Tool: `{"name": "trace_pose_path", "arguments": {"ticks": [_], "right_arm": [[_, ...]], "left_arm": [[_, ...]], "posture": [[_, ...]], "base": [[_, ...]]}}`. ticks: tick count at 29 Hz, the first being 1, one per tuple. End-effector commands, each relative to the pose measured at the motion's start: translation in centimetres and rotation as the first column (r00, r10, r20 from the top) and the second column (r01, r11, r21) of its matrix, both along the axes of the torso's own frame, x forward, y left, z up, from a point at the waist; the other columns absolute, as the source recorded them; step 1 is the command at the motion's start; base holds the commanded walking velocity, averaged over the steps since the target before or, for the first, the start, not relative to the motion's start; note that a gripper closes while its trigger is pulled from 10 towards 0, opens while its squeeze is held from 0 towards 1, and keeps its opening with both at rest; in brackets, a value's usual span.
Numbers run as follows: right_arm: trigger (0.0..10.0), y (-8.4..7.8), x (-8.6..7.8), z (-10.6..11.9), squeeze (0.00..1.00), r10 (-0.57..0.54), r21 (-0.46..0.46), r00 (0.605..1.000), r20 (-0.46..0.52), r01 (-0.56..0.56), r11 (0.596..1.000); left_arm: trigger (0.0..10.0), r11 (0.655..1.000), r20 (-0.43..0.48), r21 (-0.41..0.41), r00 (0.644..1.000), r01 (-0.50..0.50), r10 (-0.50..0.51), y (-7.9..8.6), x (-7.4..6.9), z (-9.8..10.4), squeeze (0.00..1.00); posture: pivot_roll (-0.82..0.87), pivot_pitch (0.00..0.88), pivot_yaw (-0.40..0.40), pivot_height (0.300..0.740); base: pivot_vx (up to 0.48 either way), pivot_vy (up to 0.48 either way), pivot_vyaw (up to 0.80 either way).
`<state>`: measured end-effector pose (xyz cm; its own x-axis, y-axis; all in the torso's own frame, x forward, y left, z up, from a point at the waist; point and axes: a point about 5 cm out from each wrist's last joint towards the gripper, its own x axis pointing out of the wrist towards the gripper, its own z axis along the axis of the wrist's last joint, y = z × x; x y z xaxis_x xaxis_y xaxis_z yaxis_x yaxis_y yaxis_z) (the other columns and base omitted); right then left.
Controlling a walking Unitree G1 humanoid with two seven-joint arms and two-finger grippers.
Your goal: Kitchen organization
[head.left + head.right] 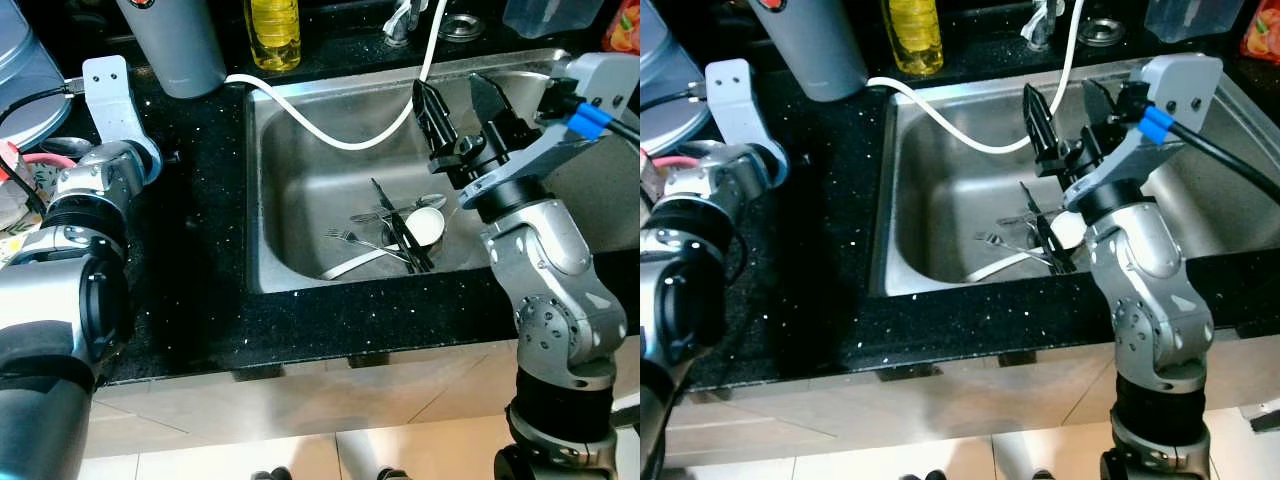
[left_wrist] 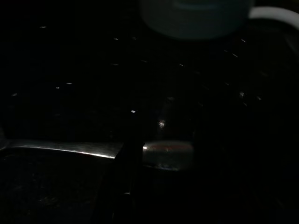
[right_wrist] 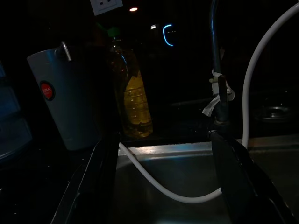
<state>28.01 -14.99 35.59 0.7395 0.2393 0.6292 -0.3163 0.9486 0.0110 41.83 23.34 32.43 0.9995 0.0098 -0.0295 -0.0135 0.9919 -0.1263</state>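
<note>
Several utensils (image 1: 385, 235) lie heaped on the sink (image 1: 300, 150) floor: forks, spoons and dark-handled pieces crossing over a white ladle (image 1: 428, 226). Right gripper (image 1: 460, 95) hovers above the heap, fingers spread wide, holding nothing. White hose (image 1: 330, 135) droops into the basin just beside it; I judge a straight descent could snag it, or pinch two crossed handles at once. Left gripper (image 1: 105, 85) sits over the black counter (image 1: 200, 250) near a grey jug (image 1: 180, 45); can't tell its opening.
</note>
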Motion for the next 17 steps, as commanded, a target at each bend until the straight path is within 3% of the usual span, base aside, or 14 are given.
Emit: {"name": "trace_pose_path", "arguments": {"ticks": [1, 8, 11, 14, 15, 17], "right_arm": [[10.0, 0.3, -0.4, 0.1, 0.0, 0.012, -0.014, 1.0, 0.014, -0.012, 1.0], [10.0, 0.2, -0.2, 0.0, 0.0, 0.018, -0.01, 1.0, 0.014, -0.018, 1.0], [10.0, 0.4, 0.1, 0.1, 0.0, 0.031, -0.012, 0.999, 0.017, -0.031, 0.999], [10.0, 0.4, 0.1, 0.1, 0.0, 0.035, -0.012, 0.999, 0.019, -0.035, 0.999], [10.0, 0.5, 0.2, 0.2, 0.0, 0.041, -0.014, 0.999, 0.022, -0.041, 0.999], [10.0, 0.5, 0.3, 0.2, 0.0, 0.043, -0.015, 0.999, 0.022, -0.043, 0.999]], "left_arm": [[10.0, 1.0, -0.122, 0.005, 0.992, 0.018, -0.018, 0.7, -0.2, -2.3, 0.0], [10.0, 0.993, -0.187, -0.052, 0.976, 0.102, -0.11, -0.5, -0.3, -2.1, 0.0], [10.0, 0.954, -0.27, -0.179, 0.92, 0.241, -0.283, -3.5, -0.5, -2.6, 0.0], [10.0, 0.936, -0.281, -0.209, 0.899, 0.284, -0.336, -4.5, -0.6, -2.6, 0.0], [10.0, 0.903, -0.286, -0.24, 0.862, 0.357, -0.418, -6.0, -1.0, -2.6, 0.0], [10.0, 0.89, -0.285, -0.251, 0.849, 0.381, -0.444, -6.6, -1.2, -2.7, 0.0]], "posture": [[-0.12, 0.327, 0.149, 0.74], [-0.11, 0.317, 0.141, 0.74], [-0.1, 0.304, 0.13, 0.74], [-0.1, 0.301, 0.127, 0.74], [-0.09, 0.293, 0.121, 0.74], [-0.09, 0.291, 0.121, 0.74]], "base": [[0.0, 0.0, 0.0], [0.0, 0.0, 0.0], [0.0, 0.0, 0.0], [0.0, 0.0, 0.0], [0.0, 0.0, 0.0], [0.0, 0.0, 0.0]]}}
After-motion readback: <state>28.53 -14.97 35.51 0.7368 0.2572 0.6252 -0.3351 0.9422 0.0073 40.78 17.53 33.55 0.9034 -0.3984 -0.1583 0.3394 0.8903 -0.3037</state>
